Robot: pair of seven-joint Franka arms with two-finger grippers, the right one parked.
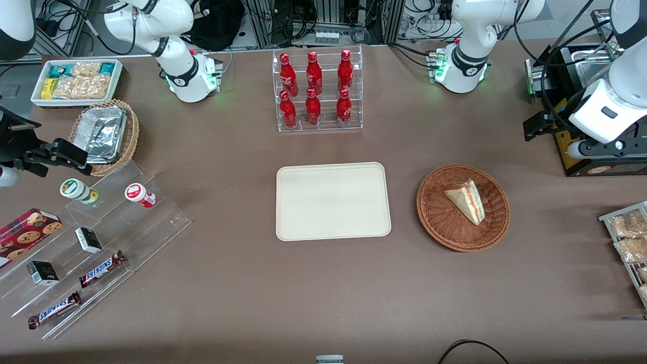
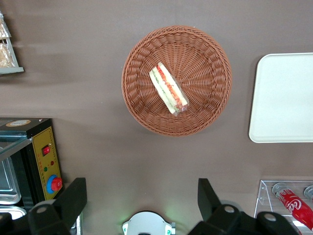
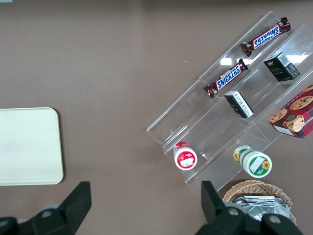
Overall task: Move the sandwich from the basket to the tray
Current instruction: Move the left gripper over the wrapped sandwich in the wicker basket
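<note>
The sandwich [image 1: 468,200] is a small wedge of pale bread. On its cut side I can see red, orange and green stripes of filling [image 2: 169,88]. It looks wrapped in something clear. It lies flat in the round brown basket [image 1: 440,220], a bit off the middle, and it touches nothing else. The basket is woven and shallow, and it sits on the brown table [image 1: 242,293].

The tray [image 1: 332,200] is flat and cream colored, with round corners and a low rim. It lies beside the basket, near it but not touching. It has nothing on it.

The working arm [image 1: 614,101] is big and white. It hangs high up at its own end of the table, well apart from the basket. The gripper [image 2: 142,200] points down at the table. Its two black fingers [image 2: 73,198] are spread wide apart, and nothing is between them. It holds nothing. From the wrist camera the basket and sandwich show well clear of the fingers.

A black box with a yellow panel and a red button [image 2: 47,166] sits on the table close under the arm. A clear rack of red bottles [image 1: 317,91] stands farther from the front camera than the tray. Toward the parked arm's end lie clear steps with candy bars [image 1: 101,269] and small cups.
</note>
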